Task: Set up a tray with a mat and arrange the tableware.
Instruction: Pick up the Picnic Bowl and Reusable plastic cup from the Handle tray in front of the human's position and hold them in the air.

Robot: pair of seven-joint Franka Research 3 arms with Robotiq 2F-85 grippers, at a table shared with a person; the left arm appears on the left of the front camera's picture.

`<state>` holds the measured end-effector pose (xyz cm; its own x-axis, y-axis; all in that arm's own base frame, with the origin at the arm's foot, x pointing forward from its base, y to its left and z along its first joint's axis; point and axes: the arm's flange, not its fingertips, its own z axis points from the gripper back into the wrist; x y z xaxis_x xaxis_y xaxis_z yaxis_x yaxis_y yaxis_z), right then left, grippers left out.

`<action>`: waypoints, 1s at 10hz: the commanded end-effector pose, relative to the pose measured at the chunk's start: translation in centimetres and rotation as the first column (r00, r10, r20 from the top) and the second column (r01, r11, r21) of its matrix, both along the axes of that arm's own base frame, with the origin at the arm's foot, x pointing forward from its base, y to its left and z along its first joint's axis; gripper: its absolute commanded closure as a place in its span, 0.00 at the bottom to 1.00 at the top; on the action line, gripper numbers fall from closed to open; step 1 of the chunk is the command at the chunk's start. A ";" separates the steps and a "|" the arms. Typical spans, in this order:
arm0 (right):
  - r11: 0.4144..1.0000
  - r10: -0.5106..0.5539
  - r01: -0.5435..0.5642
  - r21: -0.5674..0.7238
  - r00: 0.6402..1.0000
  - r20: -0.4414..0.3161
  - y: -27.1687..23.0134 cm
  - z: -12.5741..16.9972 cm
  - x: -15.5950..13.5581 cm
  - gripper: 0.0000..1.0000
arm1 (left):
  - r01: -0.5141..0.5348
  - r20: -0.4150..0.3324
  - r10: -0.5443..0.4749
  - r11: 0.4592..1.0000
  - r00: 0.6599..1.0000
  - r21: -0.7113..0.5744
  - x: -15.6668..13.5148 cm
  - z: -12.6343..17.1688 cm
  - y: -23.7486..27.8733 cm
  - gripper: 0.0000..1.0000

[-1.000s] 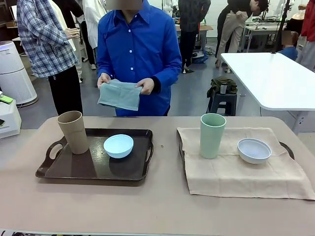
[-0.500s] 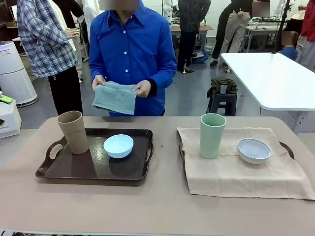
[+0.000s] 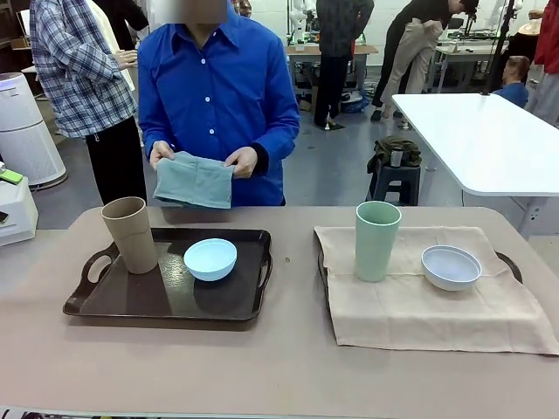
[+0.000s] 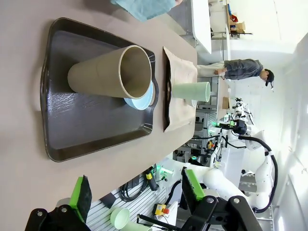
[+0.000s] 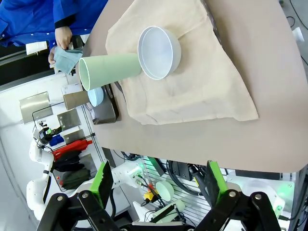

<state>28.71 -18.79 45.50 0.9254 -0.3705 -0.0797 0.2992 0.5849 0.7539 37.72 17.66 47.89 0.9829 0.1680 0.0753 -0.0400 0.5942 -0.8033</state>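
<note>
Stepped toward picture left since a second ago, teal cloth [image 3: 193, 181] in both hands. Across bench [image 3: 279, 371]: dark tray [image 3: 144, 295] left, beige mat [image 3: 410, 314] right. Tan cup [image 3: 130, 234] on tray, green cup [image 3: 377, 240] on mat, both upright. Blue bowl [image 3: 210, 258] beside tan, white bowl [image 3: 451, 267] beside green. In wrist views, left gripper [image 4: 137, 193] and right gripper [image 5: 158, 182] spread wide, empty.

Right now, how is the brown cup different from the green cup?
The brown cup stands on the bare dark tray; the green cup stands on a beige cloth. The brown cup has a light blue bowl beside it; the green cup has a white bowl. Both are tall, tapered and upright.
</note>
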 end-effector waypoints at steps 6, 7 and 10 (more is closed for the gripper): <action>1.000 -0.006 0.006 -0.001 1.000 0.006 -0.1 0.0 -0.1 0.00 | 0.002 0.020 -0.002 1.000 1.000 0.011 -0.1 0.1 0.1 0.00; 1.000 -0.006 0.006 -0.001 1.000 0.006 -0.1 0.0 -0.1 0.00 | 0.002 0.020 -0.002 1.000 1.000 0.011 -0.1 0.1 0.1 0.00; 1.000 -0.006 0.006 -0.001 1.000 0.006 -0.1 0.0 -0.1 0.00 | 0.002 0.020 -0.002 1.000 1.000 0.011 -0.1 0.1 0.1 0.00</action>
